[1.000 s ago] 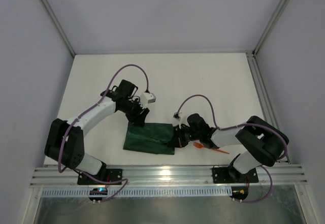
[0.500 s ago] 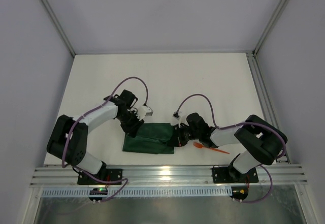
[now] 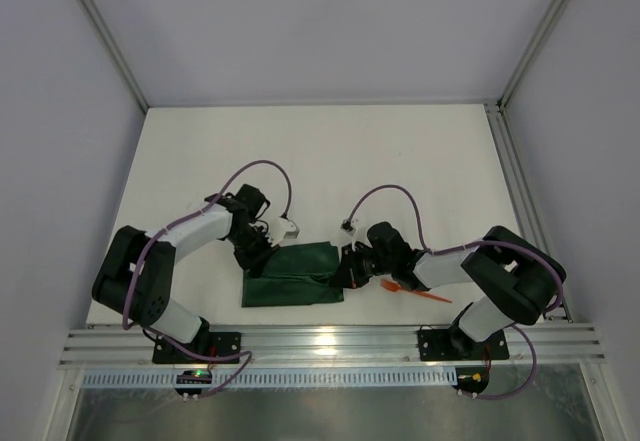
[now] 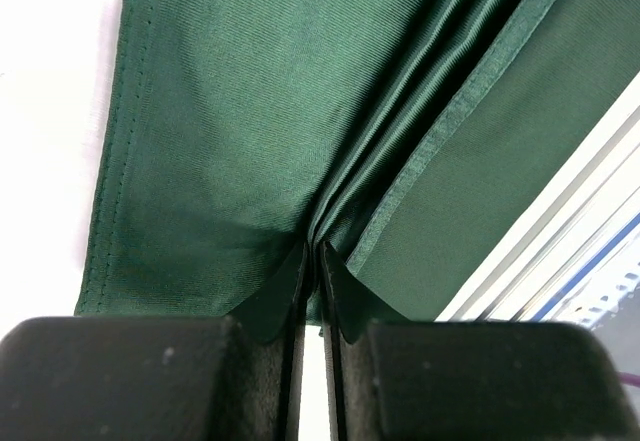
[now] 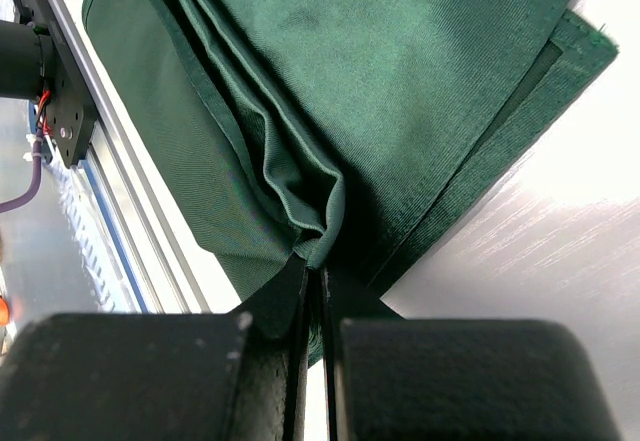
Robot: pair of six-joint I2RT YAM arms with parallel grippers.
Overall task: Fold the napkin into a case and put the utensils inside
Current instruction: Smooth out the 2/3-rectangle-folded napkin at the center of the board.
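The dark green napkin (image 3: 293, 275) lies folded in layers near the table's front edge, between the two arms. My left gripper (image 3: 256, 257) is at its left end, jaws shut on a pinched fold of the napkin (image 4: 250, 121) that puckers up from between the fingertips (image 4: 285, 286). At the right end my right gripper (image 3: 346, 269) is shut on an upper layer of the napkin (image 5: 400, 91), which bunches at the fingertips (image 5: 290, 296). An orange utensil lies on the table just right of the right gripper, partly hidden by the arm.
A metal rail (image 3: 330, 343) runs along the table's near edge, close to the napkin's front side. White table surface (image 3: 330, 161) stretches behind the napkin. Grey walls enclose the table on the left, back and right.
The left gripper came down and leftward onto the napkin's left end and closed on a fold. The napkin's left edge has bunched slightly. The right arm has kept its grip and place.
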